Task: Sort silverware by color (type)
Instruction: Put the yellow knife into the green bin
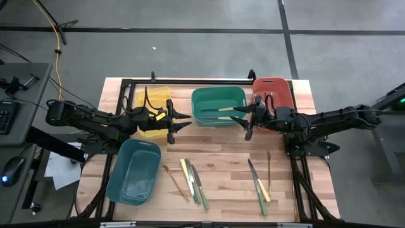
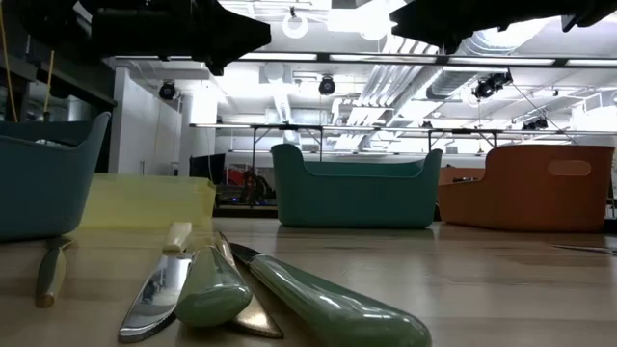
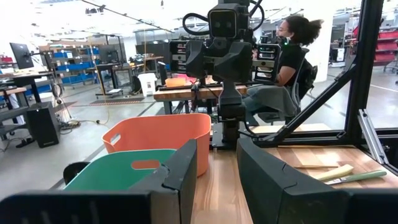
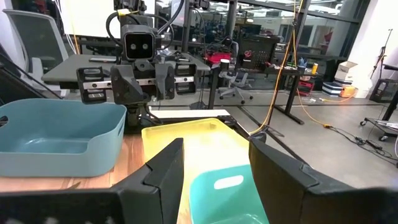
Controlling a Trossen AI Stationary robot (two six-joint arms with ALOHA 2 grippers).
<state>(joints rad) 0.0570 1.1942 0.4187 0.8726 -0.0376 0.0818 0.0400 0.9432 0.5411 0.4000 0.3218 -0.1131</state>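
Note:
Several utensils lie flat on the wooden table in two loose groups. The left group (image 1: 190,180) has green, yellow and wooden handles. The right group (image 1: 261,180) lies toward the table's right. The low view shows green handles (image 2: 328,306) and a silver blade (image 2: 154,299) up close. Two more utensils (image 1: 219,111) lie inside the green bin (image 1: 218,95). My left gripper (image 1: 185,120) (image 3: 217,180) hovers open between the yellow bin (image 1: 152,101) and the green bin. My right gripper (image 1: 240,118) (image 4: 214,180) hovers open at the green bin's right end, facing the left one. Neither holds anything.
A red bin (image 1: 272,90) stands at the far right and a blue-teal bin (image 1: 133,171) at the near left. A black frame (image 1: 190,81) borders the table. Bare wood (image 1: 228,164) lies between the two utensil groups. A person (image 3: 292,43) sits beyond the table.

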